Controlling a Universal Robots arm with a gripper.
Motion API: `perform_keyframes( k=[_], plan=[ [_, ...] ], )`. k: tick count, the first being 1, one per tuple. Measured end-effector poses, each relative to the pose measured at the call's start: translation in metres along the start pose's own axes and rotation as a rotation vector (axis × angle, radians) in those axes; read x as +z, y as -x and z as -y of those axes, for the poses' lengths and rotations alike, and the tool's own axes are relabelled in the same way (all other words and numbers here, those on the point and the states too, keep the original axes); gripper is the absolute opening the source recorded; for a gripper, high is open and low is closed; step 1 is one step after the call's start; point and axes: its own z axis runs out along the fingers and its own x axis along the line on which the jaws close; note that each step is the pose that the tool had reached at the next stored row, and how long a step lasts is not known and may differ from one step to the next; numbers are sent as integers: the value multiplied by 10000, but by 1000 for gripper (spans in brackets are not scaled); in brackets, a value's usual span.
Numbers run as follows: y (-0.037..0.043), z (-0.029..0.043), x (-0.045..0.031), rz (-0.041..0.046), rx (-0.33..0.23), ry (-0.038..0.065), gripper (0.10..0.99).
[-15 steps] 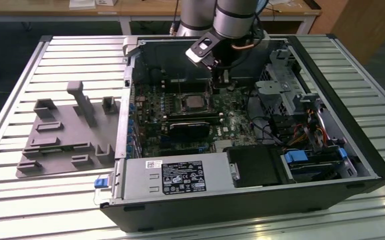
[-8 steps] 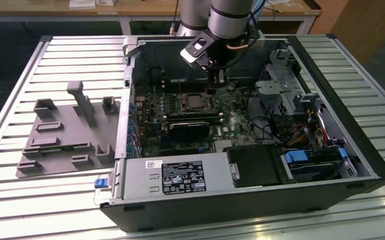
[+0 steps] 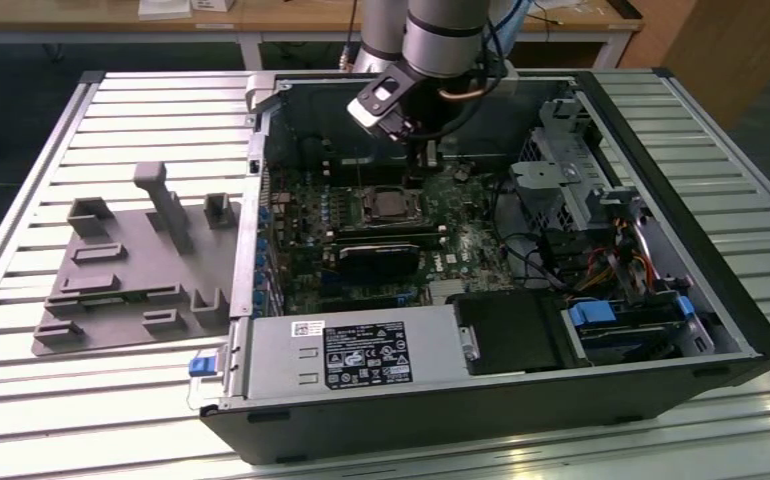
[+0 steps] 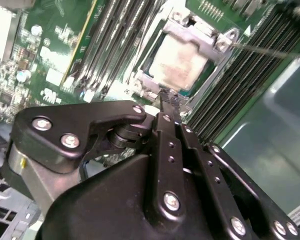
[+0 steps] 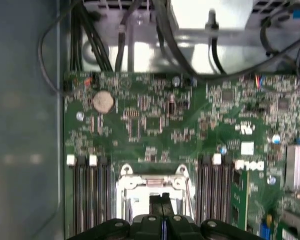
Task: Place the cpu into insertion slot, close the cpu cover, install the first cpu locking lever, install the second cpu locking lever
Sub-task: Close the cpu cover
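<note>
While closed, end effector [image 4: 166, 98] at cpu cover [image 4: 206, 36]

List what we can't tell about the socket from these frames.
1. First wrist view: the end effector hides much of the socket.
2. Second wrist view: the end effector covers the edge of the cover nearest it, so latching is unclear.
3. Exterior view: the socket is too small to tell open from closed.
</note>
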Motion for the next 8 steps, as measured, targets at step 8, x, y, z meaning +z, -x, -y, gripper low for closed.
perform_keyframes(
  k=[8],
  plan=[
    [2, 214, 70, 4, -31, 7, 102]
  ],
)
